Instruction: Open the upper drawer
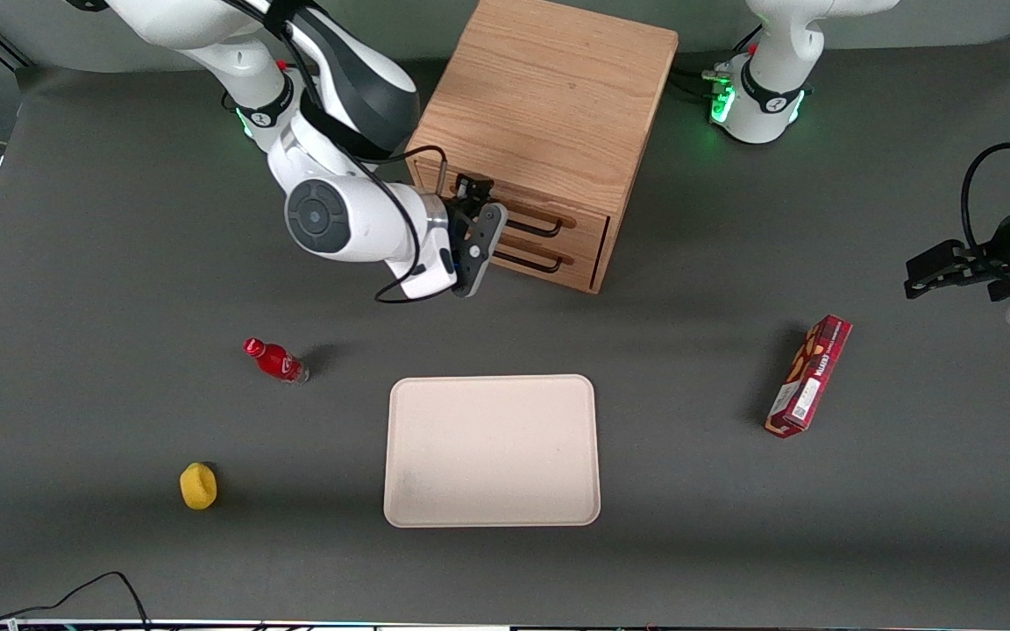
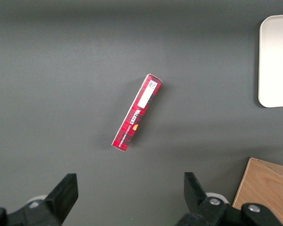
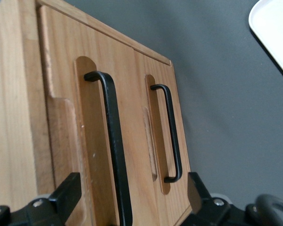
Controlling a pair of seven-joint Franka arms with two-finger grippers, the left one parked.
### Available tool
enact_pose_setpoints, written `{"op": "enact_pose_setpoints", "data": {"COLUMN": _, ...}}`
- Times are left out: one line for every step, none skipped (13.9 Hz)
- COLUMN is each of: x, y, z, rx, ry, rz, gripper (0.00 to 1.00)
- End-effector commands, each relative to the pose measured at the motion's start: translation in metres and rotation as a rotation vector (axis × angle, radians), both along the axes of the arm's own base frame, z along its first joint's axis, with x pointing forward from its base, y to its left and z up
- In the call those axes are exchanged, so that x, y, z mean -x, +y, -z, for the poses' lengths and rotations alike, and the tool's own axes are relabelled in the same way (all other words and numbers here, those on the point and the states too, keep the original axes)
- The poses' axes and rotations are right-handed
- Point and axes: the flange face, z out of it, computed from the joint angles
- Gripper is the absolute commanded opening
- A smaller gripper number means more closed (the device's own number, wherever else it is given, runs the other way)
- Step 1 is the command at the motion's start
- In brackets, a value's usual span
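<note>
Two drawers shut | end effector [image 1: 480,230] released, fingers straddling upper drawer [image 1: 522,210] handle [image 3: 114,146]

Front view looks down on the table [image 1: 75,263]; wrist views sit close.

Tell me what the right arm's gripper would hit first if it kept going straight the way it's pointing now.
Most likely the black wire bar handle of the upper light-oak drawer: the open gripper sits in front of the drawer fronts, its fingers straddling that bar, though depth is unclear.
</note>
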Motion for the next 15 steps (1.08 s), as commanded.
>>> {"op": "enact_pose_setpoints", "data": {"x": 0.004, "y": 0.015, "z": 0.004, "rx": 0.019, "ry": -0.004, "rz": 0.011, "gripper": 1.0}}
{"op": "enact_pose_setpoints", "data": {"x": 0.003, "y": 0.015, "z": 0.01, "rx": 0.027, "ry": -0.016, "rz": 0.011, "gripper": 1.0}}
{"op": "enact_pose_setpoints", "data": {"x": 0.004, "y": 0.017, "z": 0.014, "rx": 0.028, "ry": -0.019, "rz": 0.009, "gripper": 1.0}}
{"op": "enact_pose_setpoints", "data": {"x": 0.008, "y": 0.022, "z": 0.018, "rx": 0.023, "ry": -0.02, "rz": 0.005, "gripper": 1.0}}
{"op": "enact_pose_setpoints", "data": {"x": 0.009, "y": 0.023, "z": 0.024, "rx": 0.021, "ry": -0.022, "rz": 0.008, "gripper": 1.0}}
{"op": "enact_pose_setpoints", "data": {"x": 0.009, "y": 0.024, "z": 0.027, "rx": 0.027, "ry": -0.027, "rz": 0.004, "gripper": 1.0}}
{"op": "enact_pose_setpoints", "data": {"x": 0.009, "y": 0.024, "z": 0.031, "rx": 0.04, "ry": -0.034, "rz": 0.003, "gripper": 1.0}}
{"op": "enact_pose_setpoints", "data": {"x": 0.008, "y": 0.026, "z": 0.035, "rx": 0.048, "ry": -0.03, "rz": 0.019, "gripper": 1.0}}
{"op": "enact_pose_setpoints", "data": {"x": 0.008, "y": 0.027, "z": 0.036, "rx": 0.054, "ry": -0.041, "rz": 0.02, "gripper": 1.0}}
{"op": "enact_pose_setpoints", "data": {"x": 0.006, "y": 0.026, "z": 0.041, "rx": 0.06, "ry": -0.039, "rz": 0.02, "gripper": 1.0}}
{"op": "enact_pose_setpoints", "data": {"x": 0.004, "y": 0.027, "z": 0.044, "rx": 0.061, "ry": -0.037, "rz": 0.019, "gripper": 1.0}}
{"op": "enact_pose_setpoints", "data": {"x": 0.002, "y": 0.026, "z": 0.043, "rx": 0.058, "ry": -0.042, "rz": 0.024, "gripper": 1.0}}
{"op": "enact_pose_setpoints", "data": {"x": 0.0, "y": 0.026, "z": 0.046, "rx": 0.056, "ry": -0.039, "rz": 0.027, "gripper": 1.0}}
{"op": "enact_pose_setpoints", "data": {"x": -0.005, "y": 0.025, "z": 0.043, "rx": 0.051, "ry": -0.044, "rz": 0.035, "gripper": 1.0}}
{"op": "enact_pose_setpoints", "data": {"x": -0.011, "y": 0.025, "z": 0.041, "rx": 0.044, "ry": -0.05, "rz": 0.04, "gripper": 1.0}}
